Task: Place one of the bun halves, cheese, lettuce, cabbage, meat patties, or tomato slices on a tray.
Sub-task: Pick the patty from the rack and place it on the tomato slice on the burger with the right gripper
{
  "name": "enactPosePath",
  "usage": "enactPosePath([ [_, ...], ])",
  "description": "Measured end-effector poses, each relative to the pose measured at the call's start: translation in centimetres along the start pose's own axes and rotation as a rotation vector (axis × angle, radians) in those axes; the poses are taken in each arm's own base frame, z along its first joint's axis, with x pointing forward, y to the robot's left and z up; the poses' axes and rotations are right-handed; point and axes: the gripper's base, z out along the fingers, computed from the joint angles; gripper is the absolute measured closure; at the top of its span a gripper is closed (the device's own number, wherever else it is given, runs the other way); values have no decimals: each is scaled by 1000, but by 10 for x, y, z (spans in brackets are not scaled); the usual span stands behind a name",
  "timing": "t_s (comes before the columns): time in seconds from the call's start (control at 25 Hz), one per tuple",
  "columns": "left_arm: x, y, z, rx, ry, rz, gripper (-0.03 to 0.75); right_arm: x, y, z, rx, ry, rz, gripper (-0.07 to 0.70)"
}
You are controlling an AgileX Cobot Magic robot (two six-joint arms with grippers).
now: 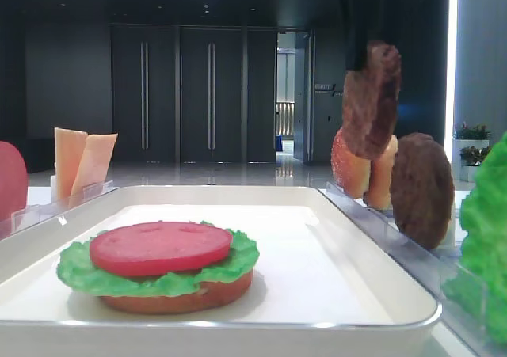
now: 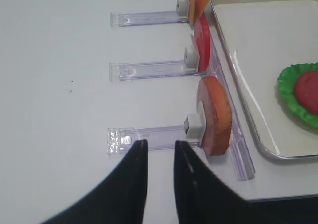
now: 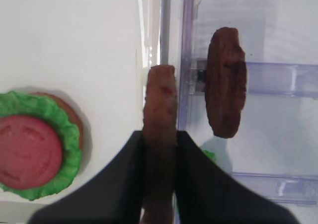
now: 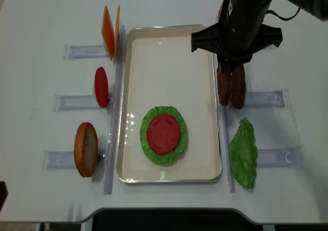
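Note:
My right gripper (image 3: 160,134) is shut on a dark-brown meat patty (image 3: 160,102), held upright on edge above the white tray's right rim (image 4: 218,118). The held patty (image 1: 371,100) hangs high, clear of its rack. A second patty (image 3: 226,102) stands in the clear rack just to the right. On the tray lies a stack of flat bun half, lettuce and tomato slice (image 4: 164,133). My left gripper (image 2: 159,143) is shut on nothing, over the table left of the tray, near a standing bun half (image 2: 214,115).
Left racks hold cheese slices (image 4: 108,32), a tomato slice (image 4: 101,86) and the bun half (image 4: 86,149). A lettuce leaf (image 4: 243,151) stands in the right rack. A sesame bun half (image 1: 348,163) stands behind the patties. The tray's far half (image 4: 169,57) is bare.

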Motion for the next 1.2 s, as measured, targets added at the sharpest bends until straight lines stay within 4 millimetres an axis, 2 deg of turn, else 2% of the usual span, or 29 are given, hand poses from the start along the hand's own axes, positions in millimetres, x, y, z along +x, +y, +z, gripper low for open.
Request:
enactPosePath([
  [0.24, 0, 0, 0, 0, 0, 0, 575, 15, 17, -16, -47, -28, -56, 507],
  [0.52, 0, 0, 0, 0, 0, 0, 575, 22, 28, -30, -215, -85, -71, 507],
  [0.8, 0, 0, 0, 0, 0, 0, 575, 40, 31, -9, -388, -97, -76, 507],
  [1.2, 0, 0, 0, 0, 0, 0, 575, 59, 43, 19, -723, -133, -92, 507],
])
